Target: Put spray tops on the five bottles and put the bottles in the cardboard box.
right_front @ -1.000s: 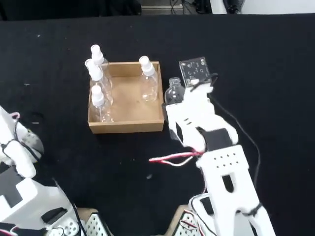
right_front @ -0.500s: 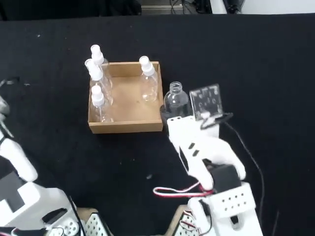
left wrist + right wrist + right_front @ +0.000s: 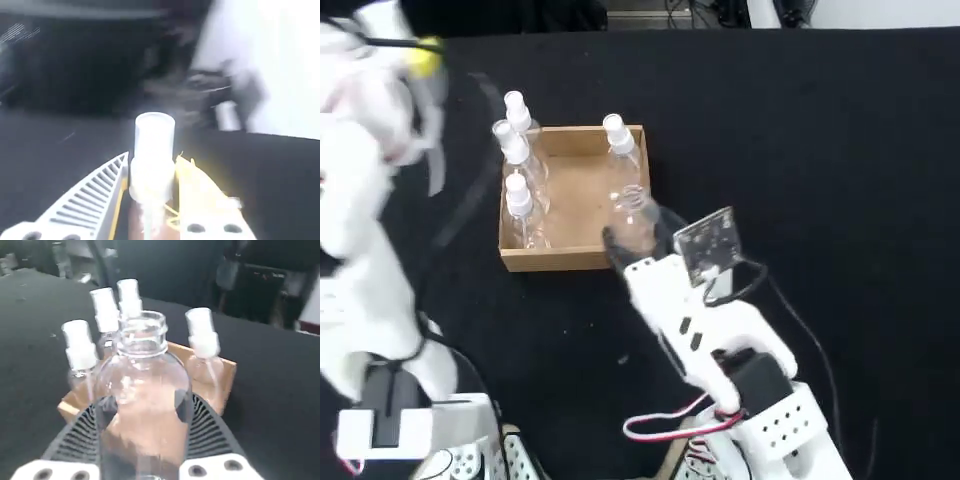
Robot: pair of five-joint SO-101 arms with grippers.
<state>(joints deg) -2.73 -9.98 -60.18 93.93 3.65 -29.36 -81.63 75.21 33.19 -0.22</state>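
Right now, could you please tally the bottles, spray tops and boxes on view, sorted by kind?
Clear plastic bottles with white spray tops fitted: 4
Clear plastic bottle without a top, held in the right tool: 1
Loose white spray top, held in the left tool: 1
Brown cardboard box: 1
Total: 7

High view: lighting is even and diffuse from overhead. The matte black table returns little light; the brown cardboard box is evenly lit.

Left wrist view: the white wall at 2 o'clock is overexposed, and the white plastic spray top glares.

Right wrist view: the clear plastic bottle carries soft highlights.
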